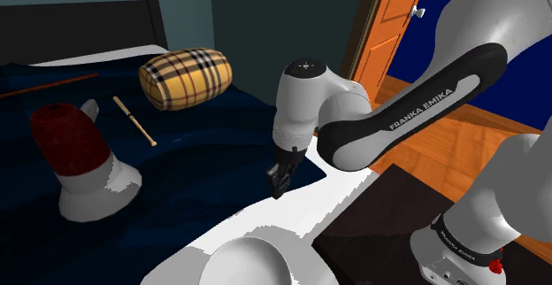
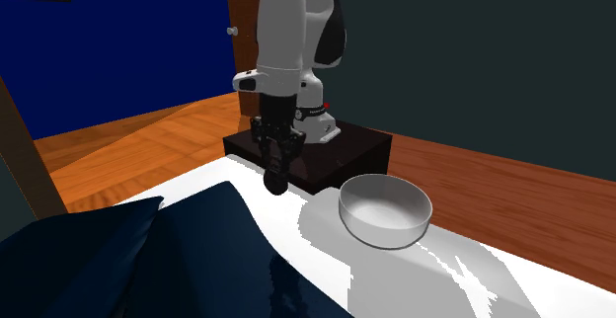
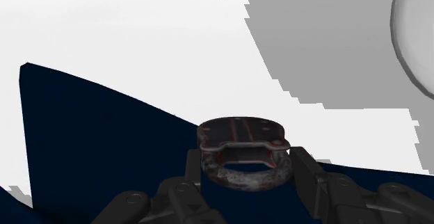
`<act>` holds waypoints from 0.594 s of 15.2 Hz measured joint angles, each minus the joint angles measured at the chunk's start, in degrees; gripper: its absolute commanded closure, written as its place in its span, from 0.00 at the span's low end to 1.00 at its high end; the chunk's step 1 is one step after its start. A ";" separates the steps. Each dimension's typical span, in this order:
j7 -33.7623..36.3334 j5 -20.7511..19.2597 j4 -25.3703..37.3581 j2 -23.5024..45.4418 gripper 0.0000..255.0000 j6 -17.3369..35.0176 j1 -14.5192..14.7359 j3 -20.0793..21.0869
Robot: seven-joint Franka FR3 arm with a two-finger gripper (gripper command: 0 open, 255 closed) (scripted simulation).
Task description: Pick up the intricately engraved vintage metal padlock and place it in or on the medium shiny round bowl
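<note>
Bed point(image 1: 292, 205), navy blanket point(image 1: 203, 159) beneath claw point(image 3: 245, 165); bowl point(image 2: 383, 229) near claw, off to its side on white sheet; claw pinching padlock point(image 3: 240, 133) by ring end, body poking past tips; prob. held so for carry + drop into bowl.
</note>
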 measured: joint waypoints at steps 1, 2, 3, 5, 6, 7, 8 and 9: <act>-0.40 0.53 0.13 -0.60 1.00 -0.65 0.05 0.04; -0.87 0.99 0.32 -1.12 1.00 -1.27 0.03 -0.01; -1.47 1.64 0.48 -1.89 1.00 -2.09 0.05 -0.05; -2.28 2.57 1.19 -2.98 1.00 -3.74 0.13 -0.09; -2.73 3.14 1.24 -3.77 1.00 -4.47 0.21 -0.13; -3.07 3.63 1.40 -4.43 1.00 -5.23 0.30 -0.14; -3.48 4.19 1.53 -5.22 1.00 -6.05 0.41 -0.17; -3.84 4.64 1.94 -5.85 1.00 -7.01 0.50 -0.22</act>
